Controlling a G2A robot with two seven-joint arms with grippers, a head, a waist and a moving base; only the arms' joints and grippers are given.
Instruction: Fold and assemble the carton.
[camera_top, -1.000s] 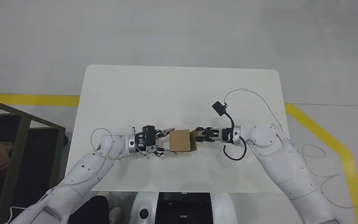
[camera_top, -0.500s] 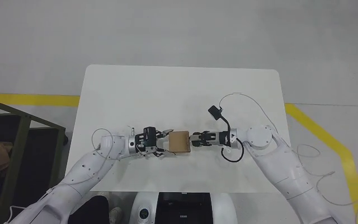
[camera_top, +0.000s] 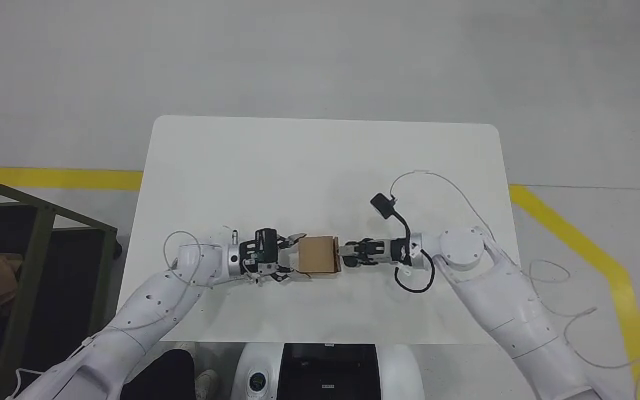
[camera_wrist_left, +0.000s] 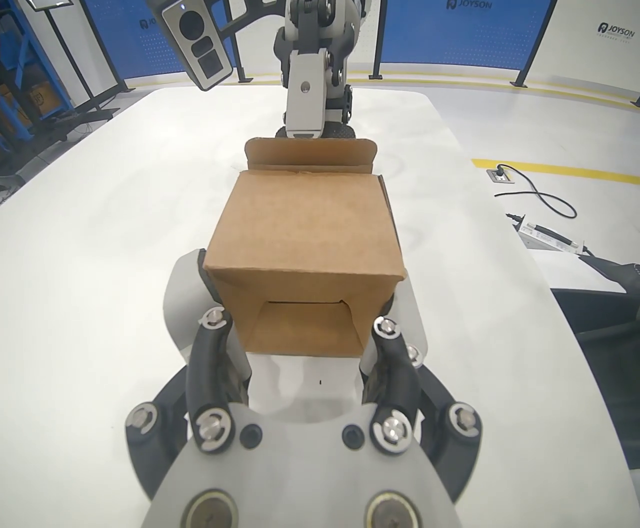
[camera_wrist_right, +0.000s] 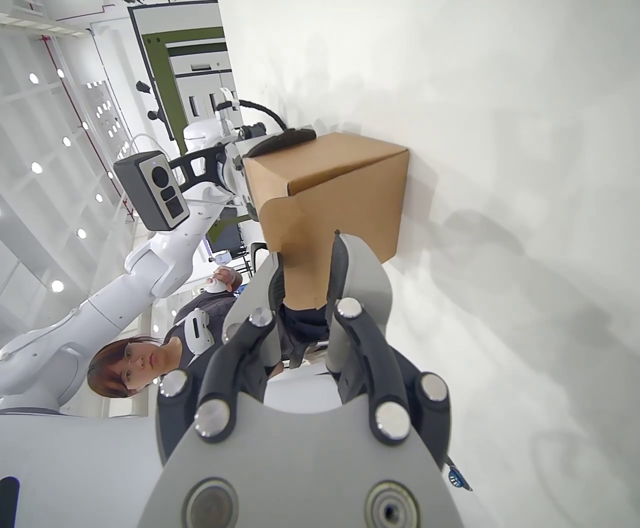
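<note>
Brown carton (camera_top: 320, 254) on table (camera_top: 320, 160), left gripper (camera_top: 295, 255) clasping one end, right gripper (camera_top: 345, 250) part open around flap (camera_wrist_left: 310, 155)

Right gripper (camera_wrist_left: 320, 131) tips behind carton (camera_wrist_left: 305, 235) flap

I see a white table (camera_top: 300, 160) on grey floor. Yellow floor tape (camera_top: 70, 178) runs out past its left and right edges. A dark green frame (camera_top: 40, 240) stands beside its left edge. A black cable (camera_wrist_left: 542, 194) leads from a floor socket (camera_wrist_left: 499, 175).
</note>
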